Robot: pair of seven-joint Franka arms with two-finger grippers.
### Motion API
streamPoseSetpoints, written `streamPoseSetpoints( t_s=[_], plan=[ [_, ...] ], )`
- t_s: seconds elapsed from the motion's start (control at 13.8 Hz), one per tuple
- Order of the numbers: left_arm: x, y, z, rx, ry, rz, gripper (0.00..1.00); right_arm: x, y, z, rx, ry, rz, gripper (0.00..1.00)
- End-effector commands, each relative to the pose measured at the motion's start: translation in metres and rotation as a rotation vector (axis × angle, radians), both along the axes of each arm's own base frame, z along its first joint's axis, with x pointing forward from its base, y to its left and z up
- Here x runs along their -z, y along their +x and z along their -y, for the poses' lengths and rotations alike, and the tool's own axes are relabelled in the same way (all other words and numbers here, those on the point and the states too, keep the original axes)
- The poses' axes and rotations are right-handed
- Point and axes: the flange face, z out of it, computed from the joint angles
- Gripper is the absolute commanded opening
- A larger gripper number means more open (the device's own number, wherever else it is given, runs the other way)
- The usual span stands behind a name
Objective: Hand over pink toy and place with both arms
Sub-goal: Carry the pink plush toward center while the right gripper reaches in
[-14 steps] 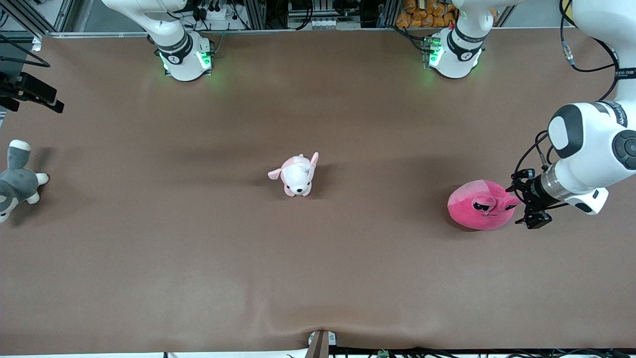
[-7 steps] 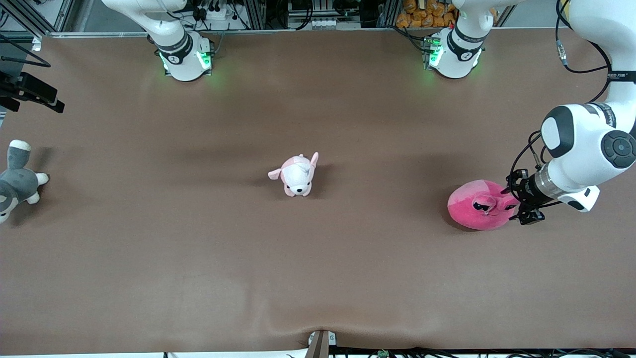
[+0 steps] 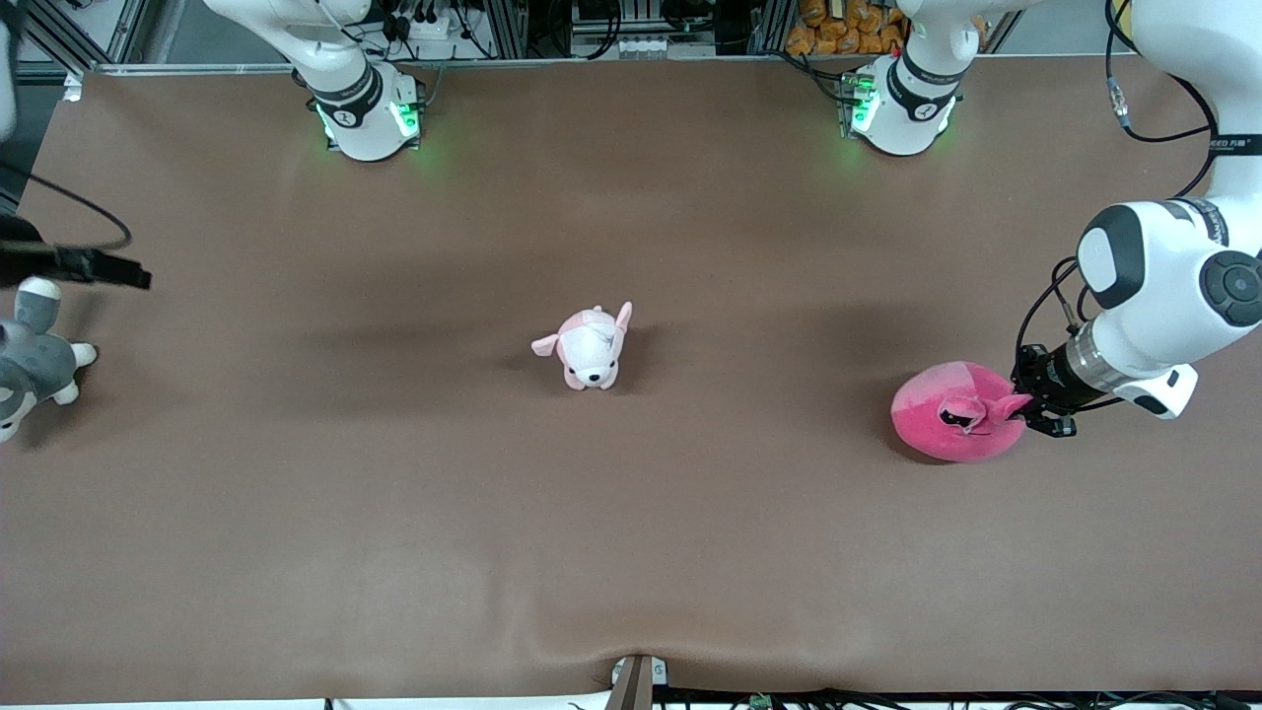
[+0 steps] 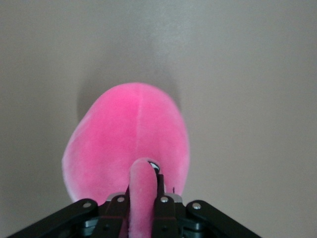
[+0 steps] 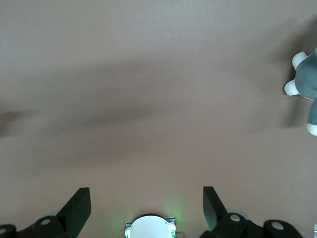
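Note:
The pink toy (image 3: 942,424), a round hot-pink plush with a lighter patch, lies on the brown table toward the left arm's end. My left gripper (image 3: 1020,406) is above it and shut on a small pink flap that sticks out of the toy. In the left wrist view the flap (image 4: 142,191) is pinched between the black fingers, with the toy's body (image 4: 129,129) just ahead. My right gripper (image 3: 118,272) hangs over the right arm's end of the table, open and empty (image 5: 144,192), above bare tabletop.
A small pale pink-and-white puppy plush (image 3: 590,347) stands at mid-table. A grey-and-white plush (image 3: 30,360) lies at the right arm's end, also in the right wrist view (image 5: 307,84). The arm bases (image 3: 365,113) (image 3: 897,104) stand along the table's edge farthest from the front camera.
My left gripper moved in and shut on the toy's flap, pulling the toy slightly out of shape. My right gripper shifted toward the grey-and-white plush.

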Motion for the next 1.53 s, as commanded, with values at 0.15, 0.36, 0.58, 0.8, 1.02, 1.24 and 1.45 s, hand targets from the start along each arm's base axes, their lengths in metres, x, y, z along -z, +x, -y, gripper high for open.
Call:
streamPoseSetpoints(
  t_s=[0.15, 0.36, 0.58, 0.8, 1.02, 1.24, 1.45],
  plan=[
    [-0.080, -0.009, 0.061, 0.084, -0.009, 0.098, 0.00, -0.015, 0.001, -0.013, 0.088, -0.010, 0.019, 1.00],
    [-0.138, -0.005, 0.119, 0.072, -0.039, 0.069, 0.00, -0.016, 0.005, -0.064, 0.324, 0.090, 0.000, 1.00],
    [-0.175, -0.020, 0.190, 0.066, -0.060, 0.038, 0.00, -0.018, 0.014, -0.132, 0.544, 0.140, -0.009, 1.00],
    [-0.193, -0.046, 0.268, 0.041, -0.058, 0.044, 0.00, -0.018, 0.024, -0.202, 0.798, 0.239, -0.057, 1.00],
    [-0.201, -0.074, 0.340, 0.031, -0.059, 0.063, 0.00, -0.017, 0.022, -0.292, 0.995, 0.279, -0.097, 1.00],
    [-0.204, -0.087, 0.400, 0.006, -0.076, 0.088, 0.00, -0.015, 0.016, -0.353, 1.154, 0.289, -0.096, 1.00],
    [-0.204, -0.096, 0.444, -0.010, -0.080, 0.128, 0.00, -0.014, -0.008, -0.425, 1.217, 0.312, -0.098, 1.00]
  ],
)
